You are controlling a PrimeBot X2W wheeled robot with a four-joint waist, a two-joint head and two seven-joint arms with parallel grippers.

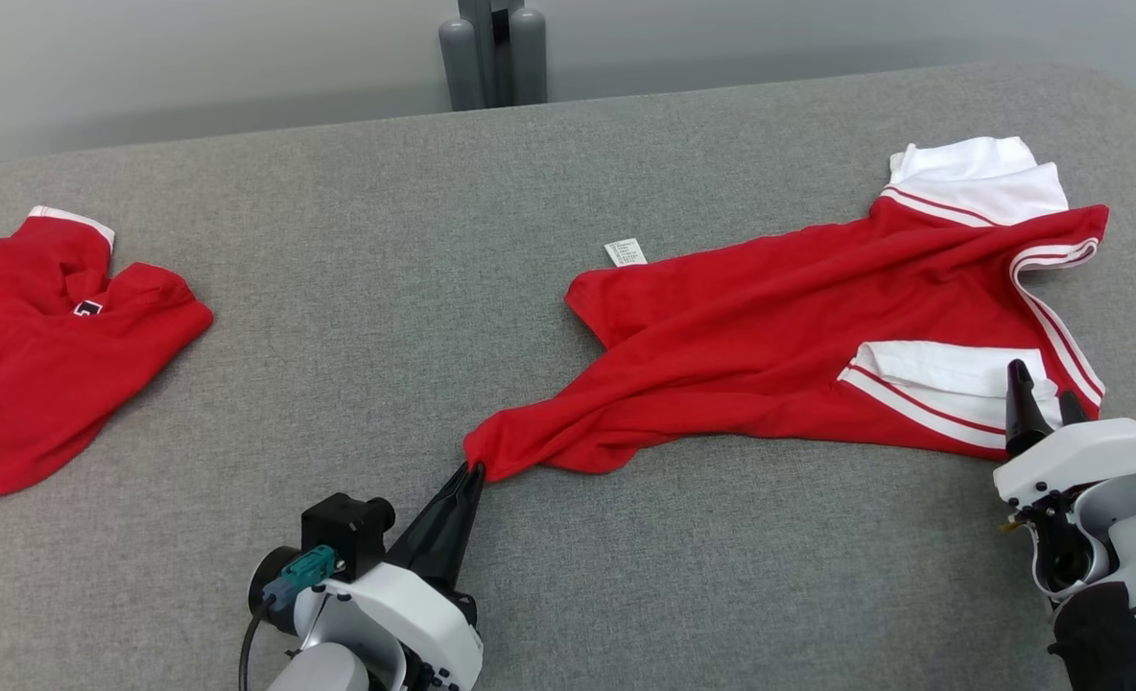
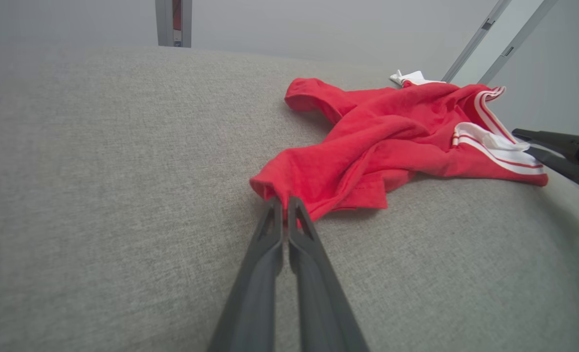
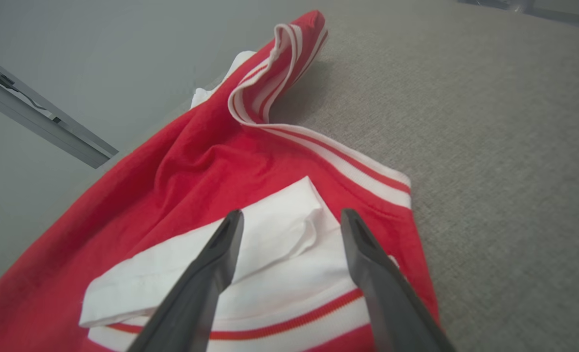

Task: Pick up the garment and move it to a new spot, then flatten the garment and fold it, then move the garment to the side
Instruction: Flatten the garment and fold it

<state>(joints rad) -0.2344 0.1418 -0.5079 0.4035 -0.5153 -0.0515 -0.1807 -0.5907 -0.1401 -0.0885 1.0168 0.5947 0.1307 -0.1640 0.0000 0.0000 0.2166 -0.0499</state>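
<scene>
1. Head view: the garment [image 1: 769, 326] lies crumpled on the right half of the bench [image 1: 386, 240], well apart from a second shirt [image 1: 40, 365] at far left. The left end effector [image 1: 475, 470] is clamped on the garment's near-left corner. The right end effector [image 1: 1041, 389] is spread wide by the white sleeve [image 1: 942, 384] at the near-right edge and holds nothing.
2. Left wrist view: the fingers [image 2: 265, 244] are pinched together with red cloth between the tips. It's a small bite (could slip under tension). The cloth behind it is bunched into folds. This reads as the pick-up step, so I'd pull upward, not low along the bench.
3. Right wrist view: the jaws stand open on either side of the folded sleeve; I can't tell whether the tips touch it. The striped trim [image 3: 270, 73] beyond it curls up off the bench. Suggested:
   - Grab the sleeve together with the red layer under it, close to the edge, or only the flap will lift.
   - Draw both ends apart evenly.
   - Ease off once the folds are gone.
   - Keep clear of the second shirt.
</scene>
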